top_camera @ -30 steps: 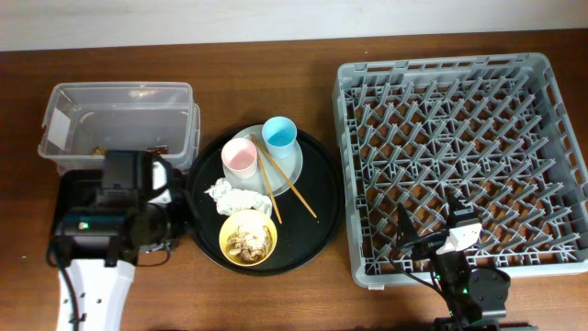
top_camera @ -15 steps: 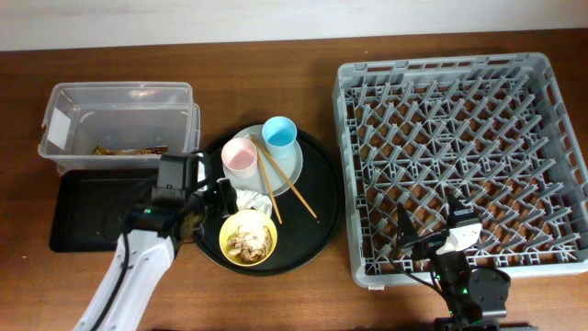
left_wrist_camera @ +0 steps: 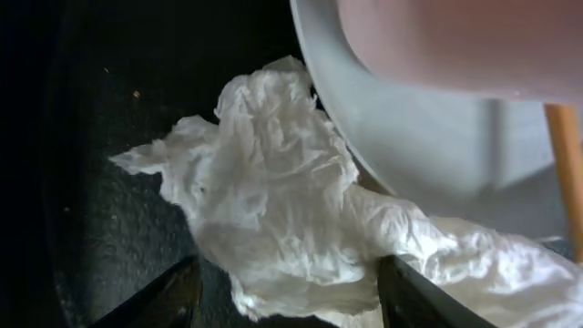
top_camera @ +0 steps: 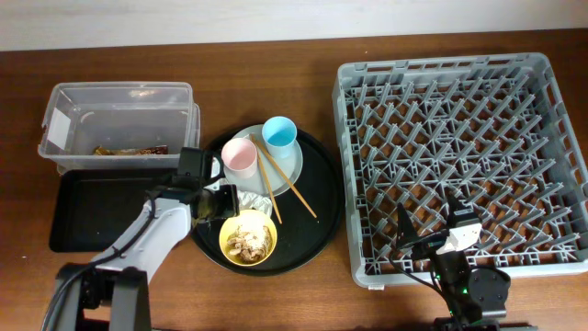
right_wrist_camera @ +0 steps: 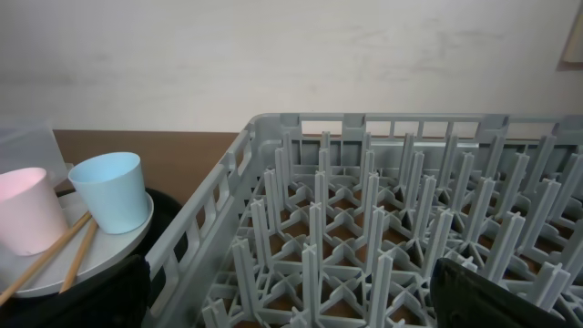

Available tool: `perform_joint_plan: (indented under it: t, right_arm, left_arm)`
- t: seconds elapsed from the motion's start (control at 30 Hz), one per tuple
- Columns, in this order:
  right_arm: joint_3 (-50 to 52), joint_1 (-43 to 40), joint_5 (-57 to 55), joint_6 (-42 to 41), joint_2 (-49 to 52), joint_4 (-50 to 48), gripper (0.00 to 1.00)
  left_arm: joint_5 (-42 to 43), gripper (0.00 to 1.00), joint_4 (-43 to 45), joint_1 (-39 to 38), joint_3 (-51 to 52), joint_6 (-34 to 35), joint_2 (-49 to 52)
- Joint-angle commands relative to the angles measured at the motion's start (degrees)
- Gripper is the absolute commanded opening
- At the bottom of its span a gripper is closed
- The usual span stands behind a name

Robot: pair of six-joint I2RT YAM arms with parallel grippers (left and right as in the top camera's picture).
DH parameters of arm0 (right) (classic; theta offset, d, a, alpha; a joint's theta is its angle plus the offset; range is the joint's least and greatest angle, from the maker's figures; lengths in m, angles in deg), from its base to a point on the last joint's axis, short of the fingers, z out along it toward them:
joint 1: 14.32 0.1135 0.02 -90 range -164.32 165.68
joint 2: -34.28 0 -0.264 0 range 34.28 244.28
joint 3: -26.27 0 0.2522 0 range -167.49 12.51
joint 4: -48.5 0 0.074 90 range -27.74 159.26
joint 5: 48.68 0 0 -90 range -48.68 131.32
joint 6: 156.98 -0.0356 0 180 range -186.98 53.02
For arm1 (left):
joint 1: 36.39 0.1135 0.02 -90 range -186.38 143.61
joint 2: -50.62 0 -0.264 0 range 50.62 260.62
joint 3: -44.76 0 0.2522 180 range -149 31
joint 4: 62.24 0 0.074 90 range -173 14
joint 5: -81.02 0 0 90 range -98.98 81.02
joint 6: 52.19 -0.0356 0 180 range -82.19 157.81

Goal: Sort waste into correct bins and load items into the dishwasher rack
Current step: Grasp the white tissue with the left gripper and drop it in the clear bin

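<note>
Paper fills your left wrist view. The crumpled white paper napkin (left_wrist_camera: 273, 200) lies in soft, creased folds on the matte, faintly speckled floor of the large round black tray (left_wrist_camera: 91, 137). Its right side sits against the smooth curved rim of the pale round plate (left_wrist_camera: 410, 137).

Your left pincer (left_wrist_camera: 290, 278) stands wide open with one dark finger on each side of the napkin's lower folds, and it grips nothing. You cannot tell from these views whether the fingers touch the paper.

From overhead, that pincer sits over the left part of the round tray, between the pink cup (top_camera: 239, 157) and the yellow bowl (top_camera: 248, 237). The glossy bowl holds the beige crumbly food scraps (top_camera: 246, 241). The pink cup and the light blue cup (top_camera: 279, 134) stand upright on the plate, and the two thin wooden chopsticks (top_camera: 280, 184) lie slantwise from the plate onto the tray.

The small brown-gold wrapper (top_camera: 129, 149) lies inside the clear plastic rectangular tub (top_camera: 64, 101), along its near wall. The shallow black rectangular tray (top_camera: 92, 207) sits just in front of the tub.

On the right of the wooden bench (top_camera: 276, 55) is the large square grey plastic crate (top_camera: 441, 66) with its lattice of upright pegs. Your right pincer (top_camera: 432, 222) hangs over its near edge, spread wide and holding nothing.
</note>
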Motion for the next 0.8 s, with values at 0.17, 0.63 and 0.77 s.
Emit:
perform_joint_plan:
  t: [0.17, 0.63, 0.77]
  right_arm:
    - [0.4, -0.3, 0.3, -0.3, -0.4, 0.2, 0.98]
    - [0.4, -0.3, 0.3, -0.3, -0.4, 0.2, 0.98]
    - [0.4, -0.3, 0.3, -0.3, -0.4, 0.2, 0.98]
  left_arm:
    - [0.4, 0.37, 2.8, -0.2, 0.2, -1.0, 2.4]
    - [1.4, 0.0, -0.8, 0.3, -5.0, -0.9, -6.7]
    - [1.2, 0.0, -1.7, 4.4, -6.2, -0.9, -19.0]
